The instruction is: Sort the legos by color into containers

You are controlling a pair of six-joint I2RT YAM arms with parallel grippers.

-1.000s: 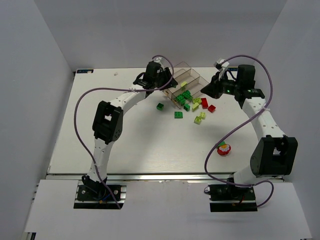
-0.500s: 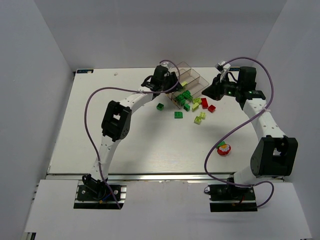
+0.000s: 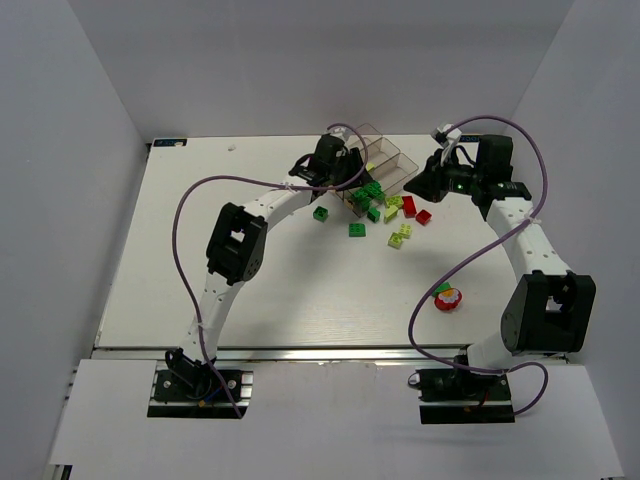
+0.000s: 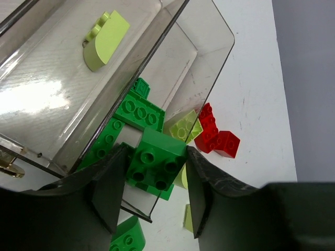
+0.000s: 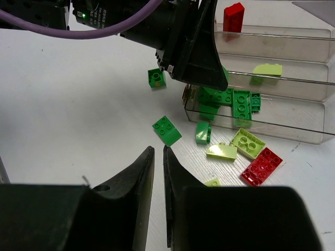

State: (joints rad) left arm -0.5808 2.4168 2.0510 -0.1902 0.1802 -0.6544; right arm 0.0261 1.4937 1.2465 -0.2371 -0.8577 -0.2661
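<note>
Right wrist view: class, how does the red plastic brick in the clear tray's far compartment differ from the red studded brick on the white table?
The tray's red brick stands upright; the table's red brick lies flat, studs up. The first is already inside the clear plastic tray; the second is outside on the white table. Both are red plastic.

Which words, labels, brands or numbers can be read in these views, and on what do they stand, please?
None is legible.
Small dark tag at the far left corner of the table: too small to read.
Studs of the dark green brick in the left wrist view: no readable lettering.
</note>
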